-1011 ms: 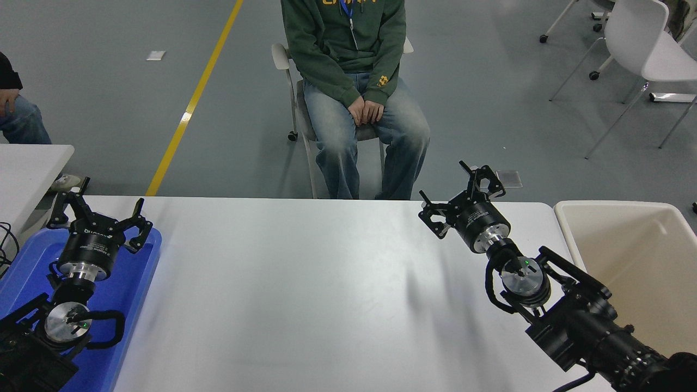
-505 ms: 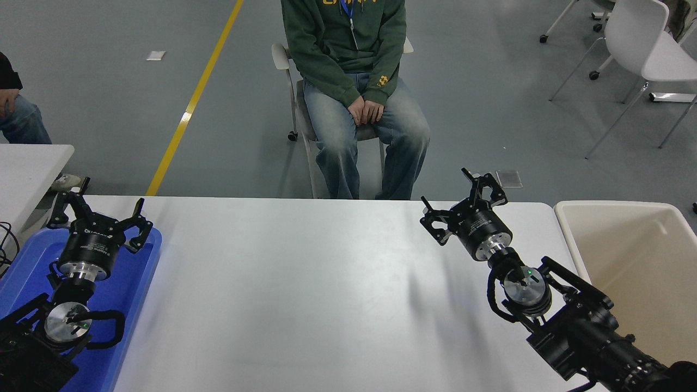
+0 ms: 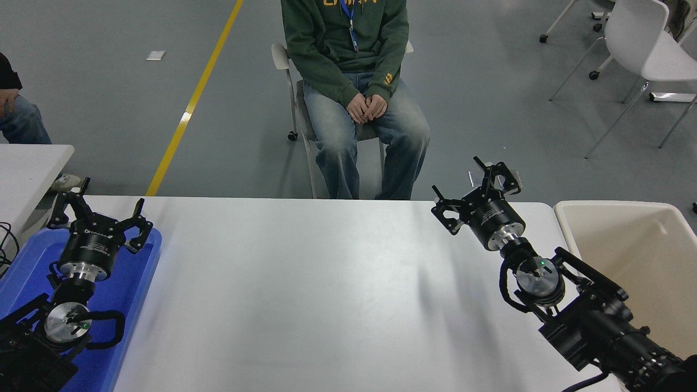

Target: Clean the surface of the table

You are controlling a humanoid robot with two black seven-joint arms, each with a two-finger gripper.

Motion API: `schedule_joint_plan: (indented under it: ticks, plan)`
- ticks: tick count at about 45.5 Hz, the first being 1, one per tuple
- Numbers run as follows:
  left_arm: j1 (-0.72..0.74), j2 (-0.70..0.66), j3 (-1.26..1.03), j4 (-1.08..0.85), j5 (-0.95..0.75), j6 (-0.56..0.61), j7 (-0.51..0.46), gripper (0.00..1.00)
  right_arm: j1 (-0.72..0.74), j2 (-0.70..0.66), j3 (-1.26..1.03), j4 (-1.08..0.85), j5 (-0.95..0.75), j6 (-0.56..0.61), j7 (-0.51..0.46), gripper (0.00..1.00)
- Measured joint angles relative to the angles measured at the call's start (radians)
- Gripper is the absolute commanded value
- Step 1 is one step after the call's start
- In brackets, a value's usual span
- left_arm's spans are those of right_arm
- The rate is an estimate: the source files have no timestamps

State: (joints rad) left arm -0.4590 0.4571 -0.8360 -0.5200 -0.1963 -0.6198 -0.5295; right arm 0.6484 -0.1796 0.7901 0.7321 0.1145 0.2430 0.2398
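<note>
The wide white table surface (image 3: pixel 305 294) fills the lower part of the head view, and I see no loose object on it. My right gripper (image 3: pixel 472 188) is open and empty, held above the table's far right edge, pointing away from me. My left gripper (image 3: pixel 101 209) is open and empty, parked at the lower left over a blue tray (image 3: pixel 128 283).
A beige plastic bin (image 3: pixel 621 209) stands just off the table's right end, close to my right arm. A person in a green hoodie (image 3: pixel 348 49) sits on a chair beyond the far edge. A smaller white table corner (image 3: pixel 27 166) is at far left. White chairs (image 3: pixel 648 49) stand at back right.
My right gripper dipped a little, then rose and moved to the right along the far edge. The seated person shifted slightly. The left arm has not moved.
</note>
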Motion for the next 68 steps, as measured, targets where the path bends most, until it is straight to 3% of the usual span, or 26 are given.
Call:
schedule_joint_plan:
  ticks: [28,68]
  plan:
    - [0.000,0.000,0.000,0.000,0.000,0.000,0.000,1.00,0.053,-0.074,-0.040,-0.010,-0.509,-0.047,0.025,1.00]
    - [0.000,0.000,0.000,0.000,0.000,0.000,0.000,1.00,0.083,-0.088,-0.117,-0.002,-0.612,-0.171,0.040,1.00]
